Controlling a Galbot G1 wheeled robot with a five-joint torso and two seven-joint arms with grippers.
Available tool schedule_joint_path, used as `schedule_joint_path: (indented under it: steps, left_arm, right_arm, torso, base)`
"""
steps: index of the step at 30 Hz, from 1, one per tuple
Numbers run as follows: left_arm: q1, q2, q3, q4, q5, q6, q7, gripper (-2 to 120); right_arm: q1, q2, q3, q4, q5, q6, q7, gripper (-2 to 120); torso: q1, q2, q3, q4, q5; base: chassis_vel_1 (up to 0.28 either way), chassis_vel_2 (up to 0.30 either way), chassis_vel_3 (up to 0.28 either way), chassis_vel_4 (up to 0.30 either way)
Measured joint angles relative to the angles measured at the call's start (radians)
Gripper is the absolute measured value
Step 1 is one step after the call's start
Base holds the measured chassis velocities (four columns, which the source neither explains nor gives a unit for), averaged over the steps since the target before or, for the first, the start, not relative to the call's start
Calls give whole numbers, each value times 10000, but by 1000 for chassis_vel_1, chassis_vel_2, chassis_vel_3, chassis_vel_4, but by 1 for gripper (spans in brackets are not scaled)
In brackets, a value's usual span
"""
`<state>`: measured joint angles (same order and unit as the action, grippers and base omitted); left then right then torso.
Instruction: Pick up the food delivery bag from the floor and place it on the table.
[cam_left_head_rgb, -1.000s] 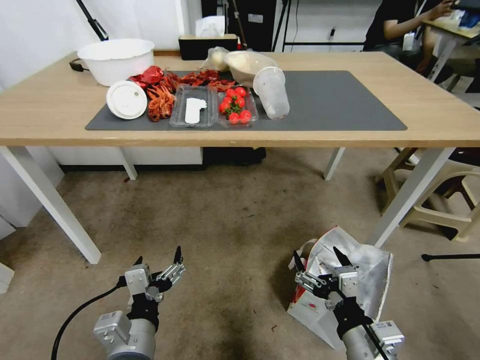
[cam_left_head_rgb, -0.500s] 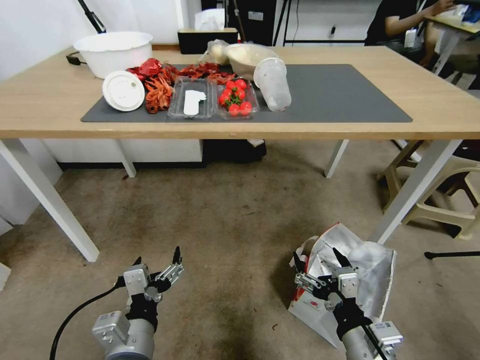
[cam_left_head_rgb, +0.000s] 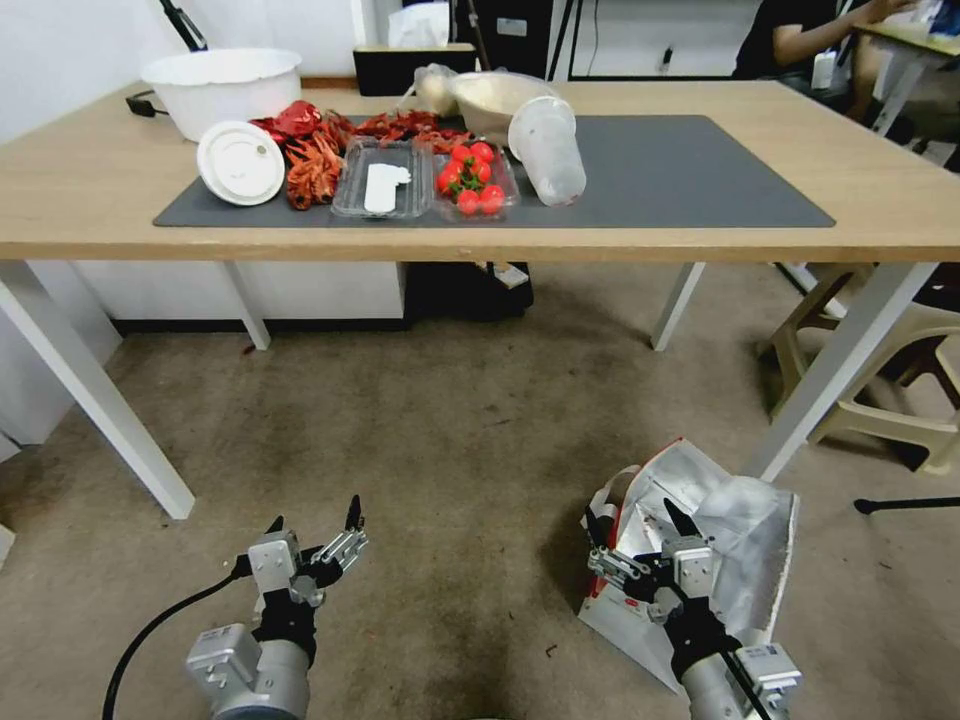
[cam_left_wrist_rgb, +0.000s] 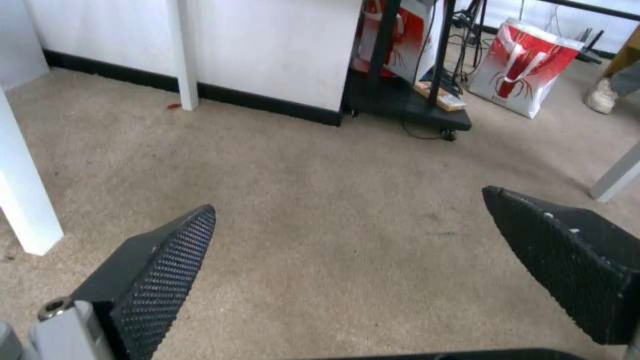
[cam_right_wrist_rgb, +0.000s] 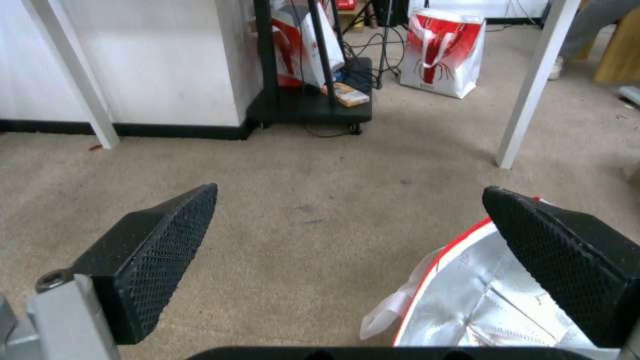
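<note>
Stained carpet floor (cam_left_head_rgb: 440, 420) under light-wood table (cam_left_head_rgb: 80, 215) with grey mat (cam_left_head_rgb: 680, 170). Food delivery bag (cam_left_head_rgb: 740, 540) standing open on floor beside a white table leg (cam_left_head_rgb: 840, 370). Right gripper (cam_left_head_rgb: 640, 522) over bag's mouth, fingers apart. Left gripper (cam_left_head_rgb: 315, 515) above bare carpet, fingers apart, well clear of bag.

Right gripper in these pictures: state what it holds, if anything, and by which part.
Nothing. The right gripper is open above the white paper delivery bag with silver foil lining, on the carpet.
</note>
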<state>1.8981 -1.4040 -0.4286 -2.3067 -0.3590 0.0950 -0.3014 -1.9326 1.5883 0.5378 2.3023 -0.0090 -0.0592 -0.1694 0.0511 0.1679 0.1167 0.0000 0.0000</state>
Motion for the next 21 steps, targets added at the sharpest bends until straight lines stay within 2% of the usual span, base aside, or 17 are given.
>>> schedule_joint_path:
  steps: [21]
  left_arm:
    - [39,-18,6,0,50,-43,-20,100]
  right_arm:
    - [-37,-16,22,45,7,5,8,100]
  torso:
    - [-112,-757,-645,0,0]
  base:
    - [0,0,0,0]
